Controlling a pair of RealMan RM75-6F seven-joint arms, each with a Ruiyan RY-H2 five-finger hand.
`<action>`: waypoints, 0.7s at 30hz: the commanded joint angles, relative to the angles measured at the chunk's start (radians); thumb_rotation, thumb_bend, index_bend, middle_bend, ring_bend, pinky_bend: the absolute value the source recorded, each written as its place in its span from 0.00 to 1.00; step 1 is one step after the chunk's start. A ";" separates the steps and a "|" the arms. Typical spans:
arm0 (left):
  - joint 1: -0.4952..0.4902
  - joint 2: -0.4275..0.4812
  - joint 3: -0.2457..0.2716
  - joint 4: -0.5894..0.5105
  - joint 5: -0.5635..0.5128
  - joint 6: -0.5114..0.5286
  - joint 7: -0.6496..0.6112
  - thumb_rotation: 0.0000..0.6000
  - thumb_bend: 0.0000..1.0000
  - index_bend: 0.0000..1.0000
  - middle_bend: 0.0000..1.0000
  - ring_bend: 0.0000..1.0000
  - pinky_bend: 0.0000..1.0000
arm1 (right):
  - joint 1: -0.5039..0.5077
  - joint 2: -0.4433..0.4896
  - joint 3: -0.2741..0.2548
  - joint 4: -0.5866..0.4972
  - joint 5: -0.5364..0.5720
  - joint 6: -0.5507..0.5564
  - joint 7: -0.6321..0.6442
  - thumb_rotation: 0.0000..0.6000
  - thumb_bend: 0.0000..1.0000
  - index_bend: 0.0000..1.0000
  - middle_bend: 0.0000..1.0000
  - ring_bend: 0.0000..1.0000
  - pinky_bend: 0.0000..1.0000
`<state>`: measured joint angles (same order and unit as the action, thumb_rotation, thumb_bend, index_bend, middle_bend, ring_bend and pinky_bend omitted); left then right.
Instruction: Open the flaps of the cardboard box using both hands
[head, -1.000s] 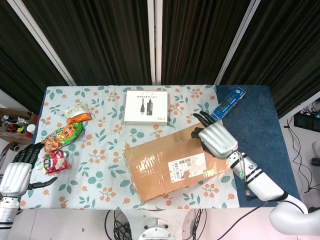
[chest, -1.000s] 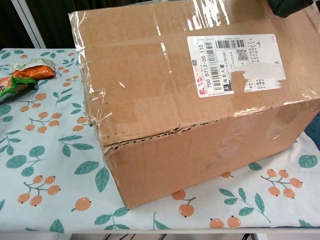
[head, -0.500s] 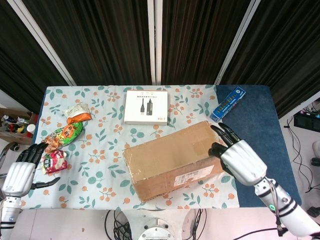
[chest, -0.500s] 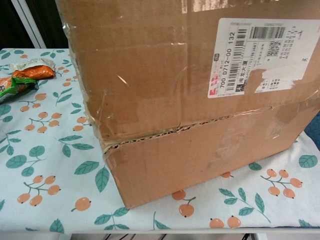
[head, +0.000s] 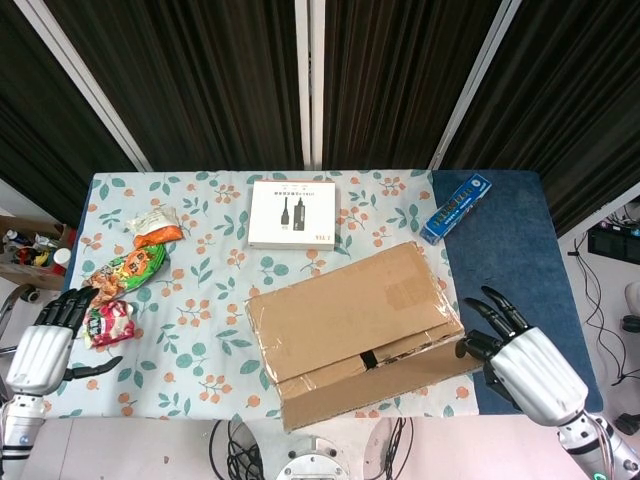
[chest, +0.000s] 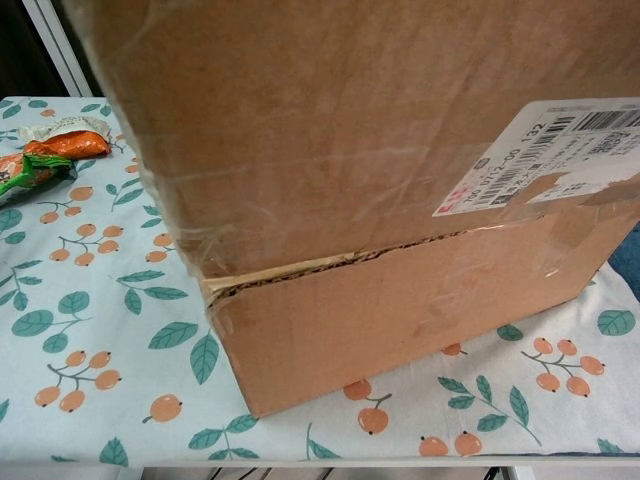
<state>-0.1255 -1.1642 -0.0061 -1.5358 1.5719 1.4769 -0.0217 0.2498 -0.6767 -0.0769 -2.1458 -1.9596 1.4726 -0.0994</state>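
The cardboard box sits at the middle of the floral table. Its far flap lies flat on top. The near flap leans out over the front edge, and a dark gap shows between the two. In the chest view this flap, with its shipping label, fills the upper frame above the box front. My right hand hovers by the box's right front corner with fingers spread, holding nothing. My left hand is at the table's left front, fingers apart and empty, far from the box.
A white product box lies behind the cardboard box. A blue carton rests on the dark blue mat at the right. Snack packets lie along the left side, near my left hand.
The labelled near flap has swung up and out toward the front edge, opening a gap. My right hand left the box top and drew back to the front right. The left hand barely moved.
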 joint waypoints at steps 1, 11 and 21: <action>0.002 0.003 0.001 -0.004 0.002 0.004 0.002 0.61 0.02 0.05 0.07 0.07 0.18 | -0.025 -0.008 0.009 0.010 -0.054 0.066 0.053 1.00 1.00 0.38 0.44 0.11 0.00; 0.009 0.007 0.003 -0.004 0.003 0.012 -0.007 0.61 0.02 0.05 0.07 0.07 0.18 | -0.025 -0.007 0.062 -0.011 -0.034 0.097 0.069 1.00 0.84 0.08 0.14 0.00 0.00; 0.008 0.005 0.006 -0.003 0.009 0.012 -0.007 0.61 0.02 0.05 0.07 0.07 0.18 | 0.126 -0.147 0.161 -0.065 0.327 -0.302 -0.356 1.00 0.13 0.00 0.00 0.00 0.00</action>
<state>-0.1173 -1.1598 -0.0006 -1.5391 1.5809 1.4891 -0.0291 0.3063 -0.7498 0.0325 -2.1896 -1.7564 1.2863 -0.3245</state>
